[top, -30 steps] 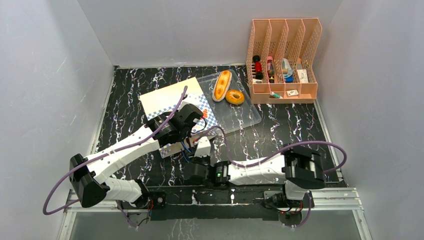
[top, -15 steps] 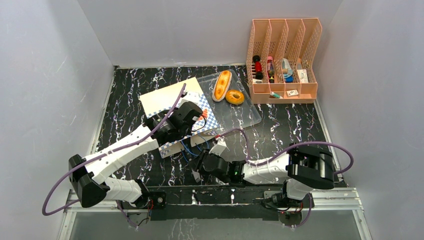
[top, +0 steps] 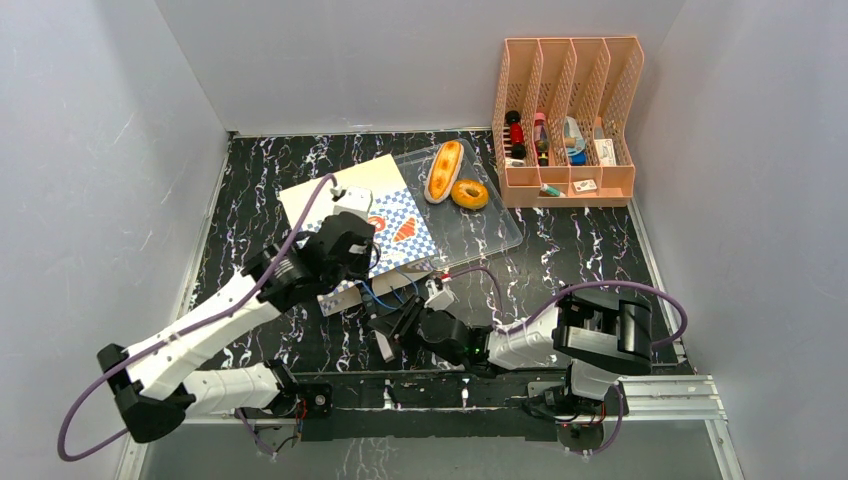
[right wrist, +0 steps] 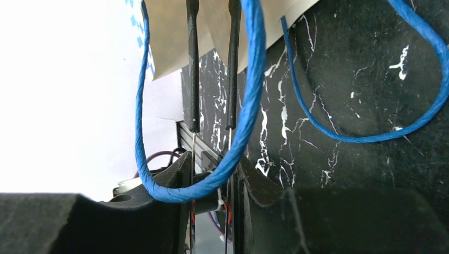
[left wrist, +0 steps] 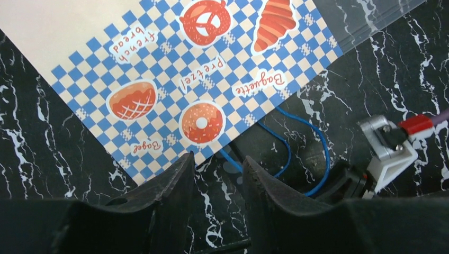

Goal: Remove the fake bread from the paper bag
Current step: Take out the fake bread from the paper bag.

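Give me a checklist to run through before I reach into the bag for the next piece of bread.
1. Hold of the right gripper on the tongs: they sit between its fingers, the blue cord only looped loosely past them: ok.
2. The left gripper is free: nothing between its fingers: ok.
3. Mouth of the paper bag open enough: the bag's upper panel is raised at the near edge, opening visible: cannot tell.
4. Bread inside the bag: hidden: cannot tell.
5. Drop spot: the long bun and ring donut sit on the clear tray, with bare room toward its near end: ok.
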